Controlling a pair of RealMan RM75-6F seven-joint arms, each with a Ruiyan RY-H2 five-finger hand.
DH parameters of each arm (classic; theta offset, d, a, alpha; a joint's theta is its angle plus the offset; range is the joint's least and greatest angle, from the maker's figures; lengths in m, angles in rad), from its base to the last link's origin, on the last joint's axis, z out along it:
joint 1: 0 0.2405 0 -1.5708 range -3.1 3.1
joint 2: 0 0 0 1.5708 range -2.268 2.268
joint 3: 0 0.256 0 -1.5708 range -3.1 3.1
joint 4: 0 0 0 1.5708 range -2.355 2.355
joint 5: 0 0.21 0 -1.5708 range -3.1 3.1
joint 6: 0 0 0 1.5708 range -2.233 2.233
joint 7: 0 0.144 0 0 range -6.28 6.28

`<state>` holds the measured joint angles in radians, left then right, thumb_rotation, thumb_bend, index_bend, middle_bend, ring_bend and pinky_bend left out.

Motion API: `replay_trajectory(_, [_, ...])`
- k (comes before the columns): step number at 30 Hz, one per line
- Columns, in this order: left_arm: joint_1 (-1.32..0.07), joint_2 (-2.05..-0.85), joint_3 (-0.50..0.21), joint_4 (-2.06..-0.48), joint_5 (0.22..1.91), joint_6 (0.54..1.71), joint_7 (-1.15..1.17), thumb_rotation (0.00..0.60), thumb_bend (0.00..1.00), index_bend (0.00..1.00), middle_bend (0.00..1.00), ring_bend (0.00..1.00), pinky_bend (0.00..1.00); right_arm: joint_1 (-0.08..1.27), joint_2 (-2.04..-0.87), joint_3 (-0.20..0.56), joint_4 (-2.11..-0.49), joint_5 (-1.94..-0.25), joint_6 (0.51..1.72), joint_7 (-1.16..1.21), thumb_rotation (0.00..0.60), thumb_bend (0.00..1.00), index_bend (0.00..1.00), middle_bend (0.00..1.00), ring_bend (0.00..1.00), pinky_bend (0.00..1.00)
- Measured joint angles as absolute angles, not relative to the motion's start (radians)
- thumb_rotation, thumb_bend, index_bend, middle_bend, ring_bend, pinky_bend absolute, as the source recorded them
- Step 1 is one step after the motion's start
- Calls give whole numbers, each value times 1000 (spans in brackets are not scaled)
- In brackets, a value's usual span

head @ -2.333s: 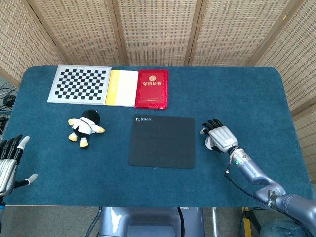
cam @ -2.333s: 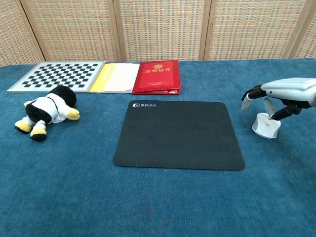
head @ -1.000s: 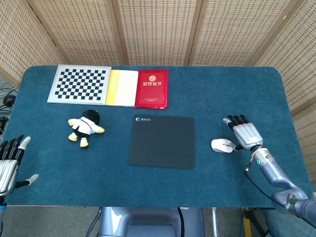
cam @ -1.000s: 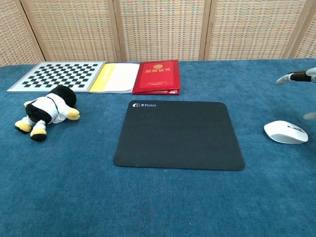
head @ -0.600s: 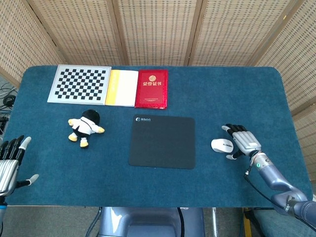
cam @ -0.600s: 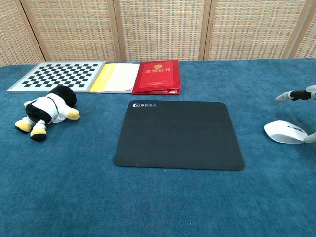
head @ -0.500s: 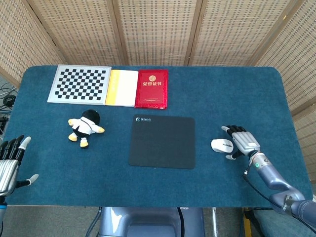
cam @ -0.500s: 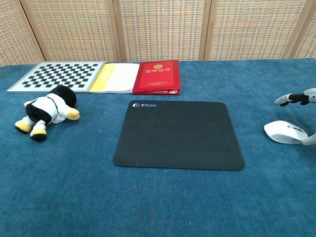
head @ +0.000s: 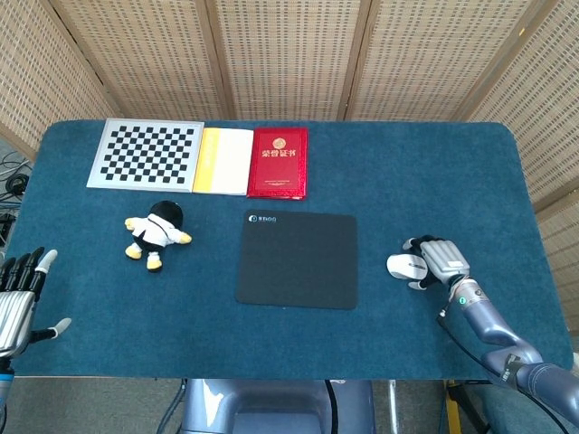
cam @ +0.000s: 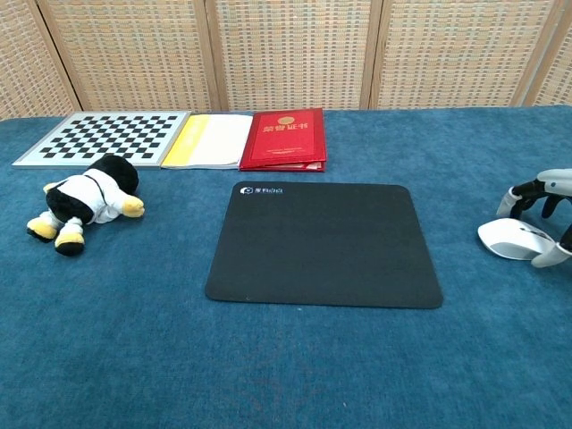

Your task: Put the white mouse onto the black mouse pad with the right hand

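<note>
Right hand (head: 441,260): fingers (cam: 523,190) curled over mouse (head: 404,266), contact unclear, near right edge of table (head: 434,172)
Mouse pad (head: 297,259): table centre, bare
Left hand (head: 18,298): fingers spread, holding nothing

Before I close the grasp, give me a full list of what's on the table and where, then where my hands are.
white mouse: one, white, lying flat on the cloth to the right of the pad, not on it.
black mouse pad: one, black, middle of the table, nothing on it.
plush toy: one, black, white and yellow, lying left of the pad.
checkerboard: one, black and white, far left corner.
yellow booklet: one, yellow and white, between the checkerboard and the red one.
red booklet: one, red with gold print, behind the pad.
table: one, blue cloth cover.
right hand: over the mouse's right side, fingers curling around it; a firm hold cannot be told.
left hand: at the near left edge, fingers spread, holding nothing.
</note>
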<state>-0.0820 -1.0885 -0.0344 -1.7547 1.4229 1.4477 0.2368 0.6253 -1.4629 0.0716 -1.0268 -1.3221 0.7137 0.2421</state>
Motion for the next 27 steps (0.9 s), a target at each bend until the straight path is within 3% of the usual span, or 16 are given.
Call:
replay_trajectory(2, [-82, -1089, -35, -1755, 1422, 1448, 237, 600, 0, 0, 0, 0, 0, 622, -1472, 72, -1017, -1328, 730, 242, 600, 379, 468, 530, 395, 384])
replay_trajectory(7, [-85, -1089, -36, -1754, 1417, 1443, 236, 600, 0, 0, 0, 0, 0, 614, -1482, 69, -1004, -1372, 796, 255, 600, 609, 533, 594, 457, 407])
replay_trajectory(14, [-91, -1089, -38, -1752, 1405, 1431, 235, 600, 0, 0, 0, 0, 0, 630, -1450, 50, -1027, -1496, 884, 300, 600, 677, 534, 595, 458, 407])
replay_trajectory(18, [-101, -1092, -44, -1748, 1391, 1416, 239, 600, 0, 0, 0, 0, 0, 674, -1425, 30, -1042, -1612, 932, 317, 600, 782, 537, 595, 458, 407])
replay_trajectory(23, [-116, -1103, -56, -1740, 1353, 1390, 260, 600, 0, 0, 0, 0, 0, 804, -1387, -6, -1068, -1804, 972, 323, 600, 976, 544, 595, 458, 407])
replay_trajectory(27, [-127, -1112, -65, -1731, 1317, 1369, 276, 600, 0, 0, 0, 0, 0, 925, -1371, -44, -1074, -1938, 986, 334, 600, 1000, 546, 595, 458, 411])
